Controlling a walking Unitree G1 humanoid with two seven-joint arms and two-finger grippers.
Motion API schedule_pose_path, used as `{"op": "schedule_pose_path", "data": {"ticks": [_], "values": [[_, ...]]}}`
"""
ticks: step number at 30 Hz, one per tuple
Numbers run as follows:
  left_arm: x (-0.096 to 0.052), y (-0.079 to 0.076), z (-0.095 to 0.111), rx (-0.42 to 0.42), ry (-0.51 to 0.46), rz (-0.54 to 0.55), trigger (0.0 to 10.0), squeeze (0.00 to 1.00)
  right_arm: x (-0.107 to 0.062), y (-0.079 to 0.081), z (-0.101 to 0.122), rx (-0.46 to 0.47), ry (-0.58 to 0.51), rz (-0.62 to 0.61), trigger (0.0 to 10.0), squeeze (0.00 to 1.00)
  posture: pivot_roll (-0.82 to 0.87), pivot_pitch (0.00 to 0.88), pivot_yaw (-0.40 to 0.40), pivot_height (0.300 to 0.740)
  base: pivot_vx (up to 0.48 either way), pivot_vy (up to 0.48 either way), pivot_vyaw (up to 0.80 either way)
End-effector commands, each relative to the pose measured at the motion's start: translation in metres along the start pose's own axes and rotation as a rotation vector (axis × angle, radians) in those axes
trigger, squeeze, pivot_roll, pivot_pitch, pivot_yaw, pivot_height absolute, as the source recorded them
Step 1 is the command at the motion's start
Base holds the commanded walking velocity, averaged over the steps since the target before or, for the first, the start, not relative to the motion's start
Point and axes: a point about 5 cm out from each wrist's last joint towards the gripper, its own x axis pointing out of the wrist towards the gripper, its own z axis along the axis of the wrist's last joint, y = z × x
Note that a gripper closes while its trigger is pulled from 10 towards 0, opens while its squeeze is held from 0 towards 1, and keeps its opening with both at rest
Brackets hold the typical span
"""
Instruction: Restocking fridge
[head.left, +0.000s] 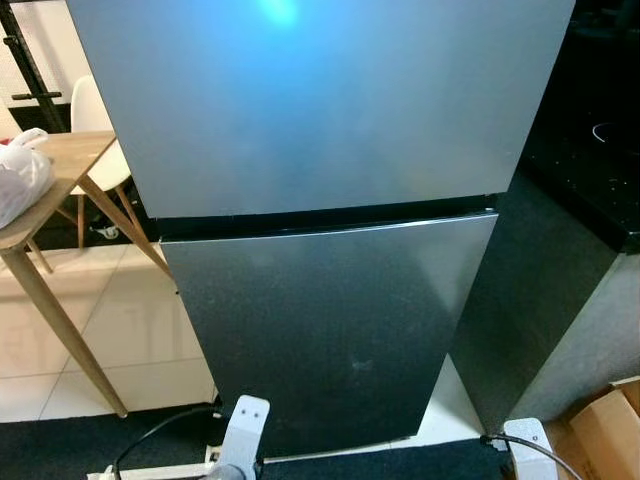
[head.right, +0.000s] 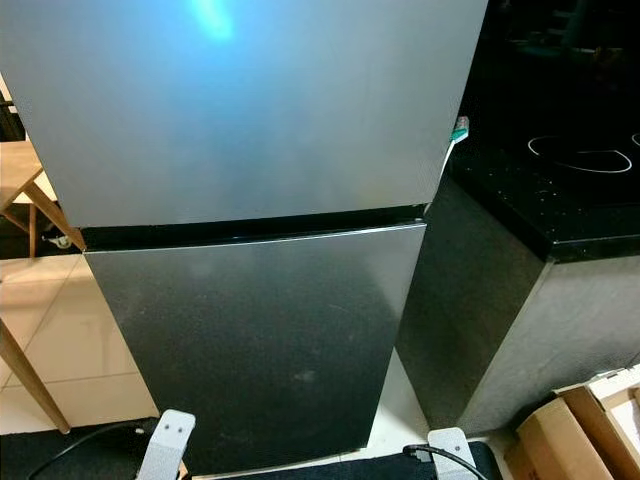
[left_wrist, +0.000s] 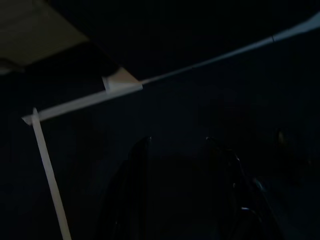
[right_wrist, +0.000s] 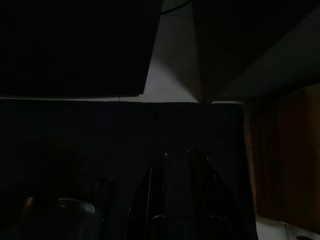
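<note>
Arms low at the near edge, both moving over a dark mat (head.left: 100, 440), silver wrists just poking up. Left gripper (left_wrist: 180, 150) dim in its wrist view, two black fingers standing apart with a clear gap between the tips, nothing held. Right gripper (right_wrist: 175, 157) just as dark, fingers close together with only a thin slit between them, nothing between. Cardboard box (head.right: 575, 430) down at the right, flaps open. Straight ahead, fridge (head.left: 320, 200) dead centre and close, both doors closed, lower door (head.left: 330, 330) dark grey, upper door (head.left: 310, 100) paler with a blue glow of light near the top. Pale tiled floor (head.left: 100, 330) off to the left. Wooden table (head.left: 60, 170) on splayed legs there, white plastic bag (head.left: 20, 175) resting on it, white chair (head.left: 85, 110) behind. On the right, black counter (head.right: 560, 190) standing beside the fridge, faint ring marks on its top, small teal-tipped thing at the fridge's corner, too small to tell.
</note>
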Motion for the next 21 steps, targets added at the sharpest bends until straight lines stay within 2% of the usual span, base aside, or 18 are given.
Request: {"op": "schedule_pose_path", "data": {"ticks": [1, 8, 14, 21], "values": [[0.001, -0.004, 0.004, 0.002, -0.005, -0.008, 10.0, 0.00, 0.001, -0.001, 0.006, 0.004, -0.017, -0.001, 10.0, 0.00, -0.11, 0.042, -0.002, 0.726, 0.000, 0.000, 0.00], [0.001, 0.005, 0.017, -0.004, -0.070, 0.024, 10.0, 0.00, 0.000, 0.005, -0.003, 0.050, 0.007, -0.004, 10.0, 0.00, -0.08, 0.026, -0.014, 0.726, 0.000, 0.000, 0.00], [0.000, 0.016, 0.014, -0.059, -0.068, 0.074, 10.0, 0.00, -0.002, 0.010, -0.012, 0.073, 0.034, -0.008, 10.0, 0.00, -0.08, 0.032, 0.008, 0.726, 0.000, 0.000, 0.00], [-0.001, 0.015, 0.010, 0.008, -0.060, 0.048, 10.0, 0.00, -0.003, 0.014, -0.015, 0.107, 0.040, -0.015, 10.0, 0.00, -0.06, 0.031, 0.039, 0.726, 0.000, 0.000, 0.00]]}}
